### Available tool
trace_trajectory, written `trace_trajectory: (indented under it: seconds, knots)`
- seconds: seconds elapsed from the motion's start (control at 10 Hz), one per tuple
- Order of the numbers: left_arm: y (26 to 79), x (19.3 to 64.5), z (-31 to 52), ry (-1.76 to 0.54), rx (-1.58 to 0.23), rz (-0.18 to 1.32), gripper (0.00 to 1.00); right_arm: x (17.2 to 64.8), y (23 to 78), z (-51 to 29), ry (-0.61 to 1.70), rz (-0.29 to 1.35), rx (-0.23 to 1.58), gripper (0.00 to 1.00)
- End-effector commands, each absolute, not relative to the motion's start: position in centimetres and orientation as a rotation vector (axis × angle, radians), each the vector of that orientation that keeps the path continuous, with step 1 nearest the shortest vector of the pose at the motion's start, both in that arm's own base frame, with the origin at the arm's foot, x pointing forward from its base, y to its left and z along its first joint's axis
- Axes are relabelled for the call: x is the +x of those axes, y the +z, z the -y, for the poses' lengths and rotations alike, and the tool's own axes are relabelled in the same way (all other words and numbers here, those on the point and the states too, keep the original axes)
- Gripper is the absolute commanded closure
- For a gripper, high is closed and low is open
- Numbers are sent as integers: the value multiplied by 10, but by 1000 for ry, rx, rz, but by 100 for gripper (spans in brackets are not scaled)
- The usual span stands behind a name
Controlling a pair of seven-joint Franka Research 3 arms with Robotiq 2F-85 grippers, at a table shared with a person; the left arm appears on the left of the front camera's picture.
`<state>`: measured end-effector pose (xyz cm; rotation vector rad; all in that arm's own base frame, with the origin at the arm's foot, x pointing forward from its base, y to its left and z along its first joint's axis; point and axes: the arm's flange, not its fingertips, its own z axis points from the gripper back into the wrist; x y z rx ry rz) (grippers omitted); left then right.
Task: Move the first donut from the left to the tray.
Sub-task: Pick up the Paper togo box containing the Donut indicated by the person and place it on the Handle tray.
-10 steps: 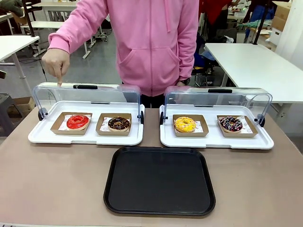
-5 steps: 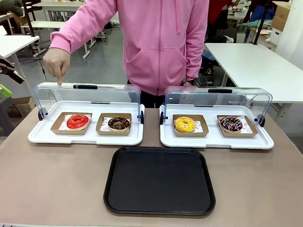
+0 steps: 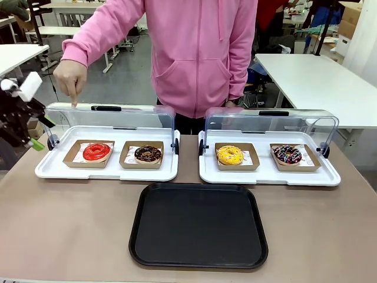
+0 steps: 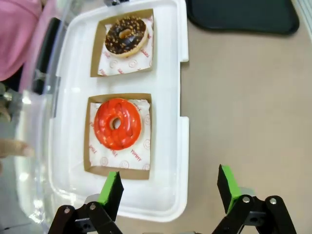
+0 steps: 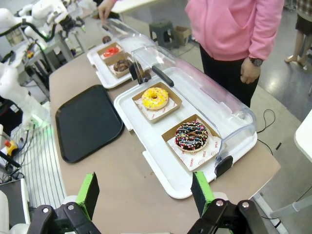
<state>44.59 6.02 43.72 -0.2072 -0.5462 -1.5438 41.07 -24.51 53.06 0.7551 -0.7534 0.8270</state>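
**Front view.** The left hand (image 3: 42, 134) hangs at the left end of the desk (image 3: 70, 227), just beside the white tray (image 3: 106, 173). Its fingers are apart and hold nothing. The red donut (image 3: 97, 151) sits in its cardboard holder (image 3: 72, 158) at the left spot of that tray. The clear lid (image 3: 135, 118) is tipped back behind it, and a person's finger (image 3: 73, 101) touches the lid's top. The black tray (image 3: 198, 227) lies bare at mid-desk, in front of the white trays.

**Left wrist view.** The fingers are spread wide. The donut lies ahead but offset toward one finger, with the tray rim under the gap. My reading is that this is still the approach step. To do it well:
- Slide sideways until the ring is centred between the pads.
- Descend straight, clear of the rim and lid.
- Close gently across the holder's walls (the glaze probably marks easily).

**Right wrist view.** The right hand (image 5: 145, 192) is high over the desk's other end, fingers apart and empty, well away from the donut.
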Motion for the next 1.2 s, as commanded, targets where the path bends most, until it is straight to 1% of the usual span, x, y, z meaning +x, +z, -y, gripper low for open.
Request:
trace_trajectory:
  seconds: [0.0,0.2,0.3,0.5,0.6,0.8,1.1]
  knots:
    - [417,455,-48,-1570,-200,542,0,411,532,245,831,759,756,0]
    - [407,475,-42,-1531,-173,534,0,411,532,245,831,759,756,0]
    - [414,454,-44,-1558,-194,523,0,411,532,245,831,759,756,0]
    - [414,454,-44,-1558,-194,523,0,411,532,245,831,759,756,0]
    - [406,463,-41,-1555,-185,513,0,411,532,245,831,759,756,0]
    - [392,479,-26,-1578,-144,424,0,411,532,245,831,759,756,0]
    - [375,497,-17,-1561,-62,347,0,411,532,245,831,759,756,0]
